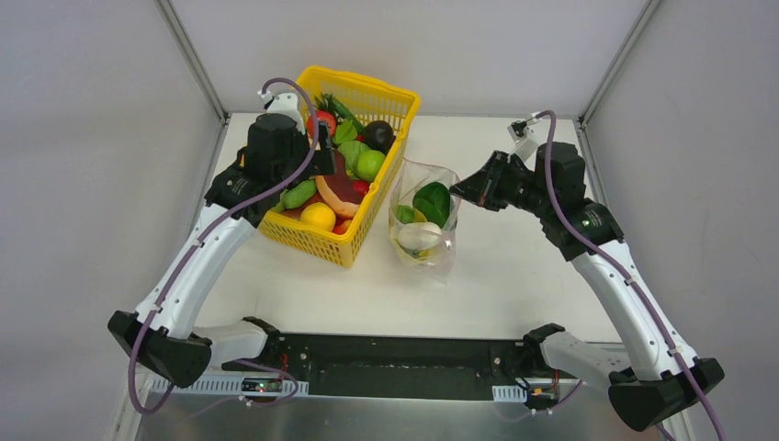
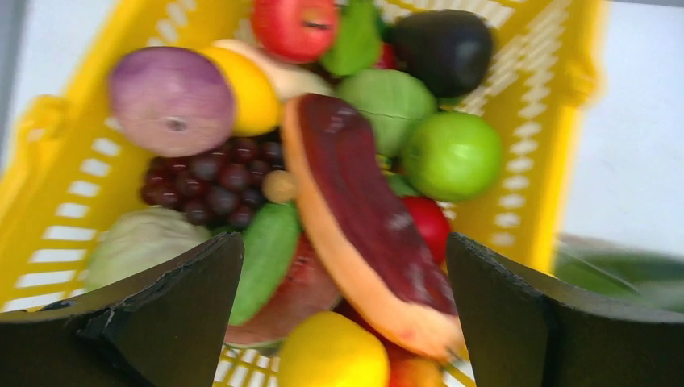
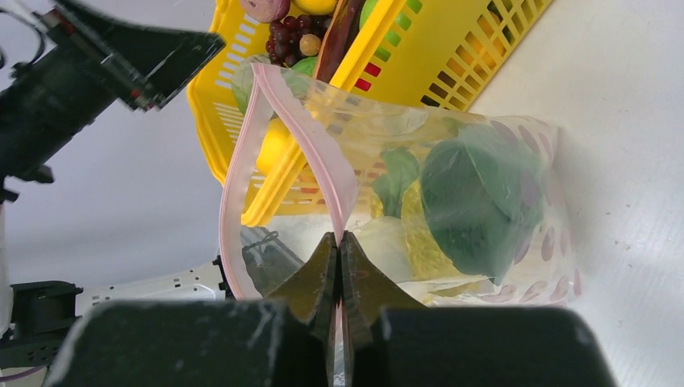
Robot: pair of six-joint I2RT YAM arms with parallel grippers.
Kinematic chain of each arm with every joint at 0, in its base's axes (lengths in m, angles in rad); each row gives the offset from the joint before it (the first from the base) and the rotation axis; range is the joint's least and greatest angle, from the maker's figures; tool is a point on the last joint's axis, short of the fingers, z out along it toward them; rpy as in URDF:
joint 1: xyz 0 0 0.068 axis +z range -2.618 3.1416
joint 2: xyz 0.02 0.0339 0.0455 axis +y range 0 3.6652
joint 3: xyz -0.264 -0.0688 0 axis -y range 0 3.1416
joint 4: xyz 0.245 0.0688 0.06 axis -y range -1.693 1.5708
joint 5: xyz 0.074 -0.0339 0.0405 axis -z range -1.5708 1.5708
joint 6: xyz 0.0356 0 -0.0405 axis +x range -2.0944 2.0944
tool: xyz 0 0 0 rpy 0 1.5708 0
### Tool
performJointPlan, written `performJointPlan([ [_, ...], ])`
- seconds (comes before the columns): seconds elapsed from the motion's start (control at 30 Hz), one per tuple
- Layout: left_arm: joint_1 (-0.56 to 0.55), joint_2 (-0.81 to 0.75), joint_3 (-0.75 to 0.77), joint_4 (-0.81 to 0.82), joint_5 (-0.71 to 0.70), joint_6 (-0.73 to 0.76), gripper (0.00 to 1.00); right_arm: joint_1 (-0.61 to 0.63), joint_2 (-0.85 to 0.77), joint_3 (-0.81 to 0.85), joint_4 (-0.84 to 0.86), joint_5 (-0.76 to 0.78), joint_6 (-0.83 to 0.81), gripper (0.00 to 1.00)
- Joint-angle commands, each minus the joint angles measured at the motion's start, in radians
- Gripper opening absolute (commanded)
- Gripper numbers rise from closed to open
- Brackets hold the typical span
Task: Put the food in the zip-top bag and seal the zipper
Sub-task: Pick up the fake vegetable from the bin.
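Right arm's fingers (image 3: 319,278) are clamped on the pink zipper (image 3: 306,137), propping the zip-top bag (image 1: 424,216) up just right of the yellow basket (image 1: 312,241). Left arm's fingers (image 2: 161,314) hang wide apart over the food (image 2: 452,153), holding nothing. My worry is that any tug folds the mouth shut. The basket wall crowds the bag, but there's more room on the surface (image 1: 514,285) to the right.
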Motion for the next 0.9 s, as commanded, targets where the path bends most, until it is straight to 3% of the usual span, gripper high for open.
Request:
performJointPlan([
  [0.0,0.062,0.065,0.054,0.034,-0.190,0.075,0.99,-0.002,-0.033,-0.004,0.079,-0.040,0.029,0.03],
  [0.4,0.135,0.239,0.107,0.072,-0.368,0.084,0.99,-0.002,-0.048,-0.008,0.088,-0.061,0.042,0.03],
  [0.87,0.221,0.353,0.092,0.148,-0.317,0.047,0.95,-0.002,-0.031,-0.018,0.111,-0.091,0.060,0.03],
])
